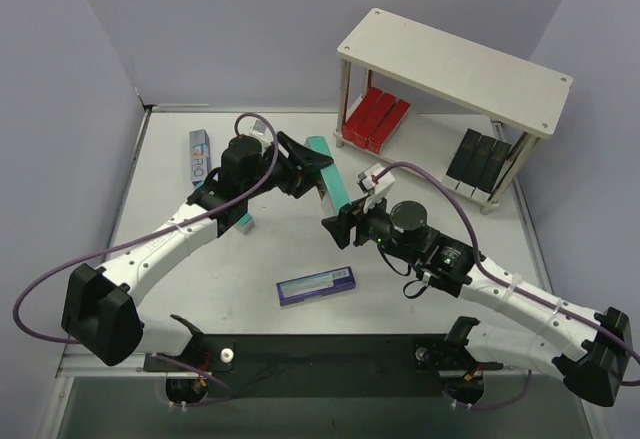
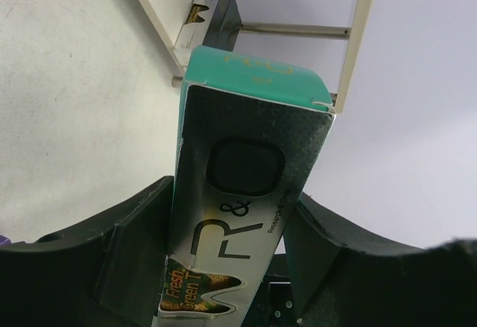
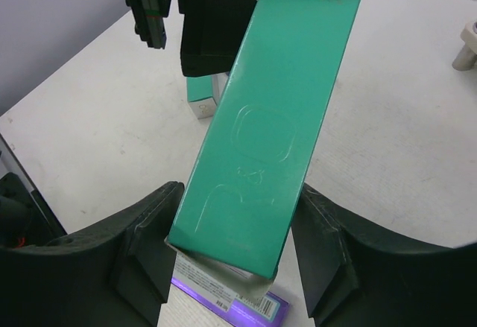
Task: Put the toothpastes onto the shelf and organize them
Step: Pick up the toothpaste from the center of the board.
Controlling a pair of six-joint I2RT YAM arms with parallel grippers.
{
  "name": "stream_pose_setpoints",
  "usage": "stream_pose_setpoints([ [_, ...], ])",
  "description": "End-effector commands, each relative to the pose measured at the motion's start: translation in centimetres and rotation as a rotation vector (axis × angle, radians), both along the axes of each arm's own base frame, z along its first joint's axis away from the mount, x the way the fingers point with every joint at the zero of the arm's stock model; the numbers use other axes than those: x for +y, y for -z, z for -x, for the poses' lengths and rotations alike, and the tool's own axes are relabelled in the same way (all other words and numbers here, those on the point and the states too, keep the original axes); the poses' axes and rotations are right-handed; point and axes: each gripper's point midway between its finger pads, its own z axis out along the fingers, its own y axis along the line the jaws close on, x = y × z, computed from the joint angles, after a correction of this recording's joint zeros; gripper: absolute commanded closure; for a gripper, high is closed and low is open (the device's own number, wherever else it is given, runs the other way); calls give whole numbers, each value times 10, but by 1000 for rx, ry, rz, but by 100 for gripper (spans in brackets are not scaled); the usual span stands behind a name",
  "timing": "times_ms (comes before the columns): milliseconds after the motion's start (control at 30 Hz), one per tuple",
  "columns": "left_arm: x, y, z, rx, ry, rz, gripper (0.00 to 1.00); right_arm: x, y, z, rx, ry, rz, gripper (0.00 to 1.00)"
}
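Observation:
A teal toothpaste (image 1: 330, 174) with a silver printed face hangs above the table's middle, held at both ends. My left gripper (image 1: 313, 164) is shut on its upper end, and in the left wrist view the carton (image 2: 246, 163) fills the gap between the fingers (image 2: 134, 245). My right gripper (image 1: 345, 221) is shut on the lower end, its fingers (image 3: 153, 230) pressing the sides of the teal face (image 3: 276, 118). The shelf (image 1: 450, 64) stands at the back right. Its lower board carries red toothpastes (image 1: 375, 119) on the left and black ones (image 1: 480, 159) on the right.
A purple carton (image 1: 316, 285) lies flat near the front centre, under the right gripper. A silver and blue carton (image 1: 199, 156) lies at the back left. Another teal carton (image 1: 238, 221) shows beneath the left arm. Grey walls enclose the table.

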Motion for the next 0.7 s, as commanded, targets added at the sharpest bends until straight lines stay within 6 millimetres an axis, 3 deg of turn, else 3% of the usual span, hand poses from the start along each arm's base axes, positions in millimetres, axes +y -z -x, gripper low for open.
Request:
stream_pose_setpoints([
  [0,-10,-42,4,-94,42,97,33,2,-34,-13,-74,60,-70,45],
  [133,-10,-40,4,-98,44,94,32,0,-35,-13,-75,62,-62,58],
  [467,15,-46,-11,-183,1,28,16,-9,-43,-15,-84,91,-17,69],
  [600,44,-58,-23,-247,-46,-21,15,-15,-51,-20,-107,124,15,70],
  [667,75,-71,-35,-321,-116,-84,15,-21,-59,-27,-126,164,40,71],
])
